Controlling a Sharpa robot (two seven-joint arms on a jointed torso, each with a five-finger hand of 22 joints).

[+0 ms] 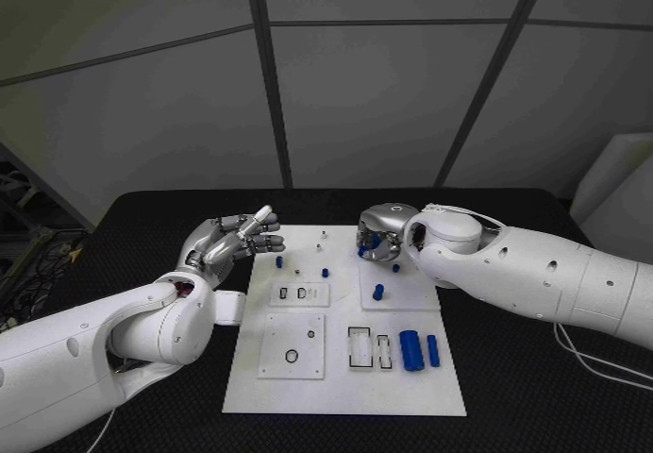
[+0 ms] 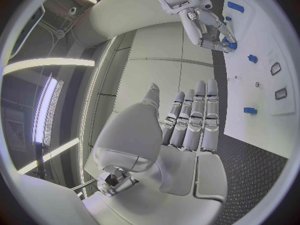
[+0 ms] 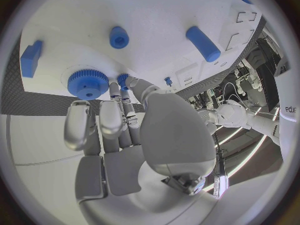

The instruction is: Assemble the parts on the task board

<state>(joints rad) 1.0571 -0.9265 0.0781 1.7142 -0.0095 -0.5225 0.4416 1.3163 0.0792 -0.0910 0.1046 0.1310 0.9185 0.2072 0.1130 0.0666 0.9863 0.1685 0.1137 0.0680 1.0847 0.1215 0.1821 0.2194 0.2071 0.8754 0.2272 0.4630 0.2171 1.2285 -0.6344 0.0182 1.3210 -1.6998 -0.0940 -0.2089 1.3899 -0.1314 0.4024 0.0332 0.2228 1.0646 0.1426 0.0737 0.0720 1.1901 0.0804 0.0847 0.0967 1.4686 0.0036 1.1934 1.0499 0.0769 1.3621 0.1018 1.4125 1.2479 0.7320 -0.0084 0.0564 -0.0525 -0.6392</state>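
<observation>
Grey wall panels stood behind the black table (image 1: 163, 212), and the white board (image 1: 347, 387) lay at its centre. The right hand (image 1: 385, 233) hovered over the board's far end at about one o'clock, fingers curled toward a blue gear (image 3: 87, 83) seated there; its fingertips (image 3: 122, 81) appeared to pinch a small blue piece just beside that gear, though I could not tell for certain whether the piece was actually held. The left hand (image 1: 234, 238) hung off the board at about ten o'clock, fingers apart and holding nothing.

A blue cylinder (image 1: 411, 350) and a thinner blue rod (image 1: 433, 350) lay loose at about four o'clock; a short blue peg (image 1: 377, 293) stood near the middle.

Risks, as judged: a thin pinch could let the small piece slip and roll off the board. Curled fingers so close to the gear could nudge it off its seat. A tilted piece could jam at its hole.
</observation>
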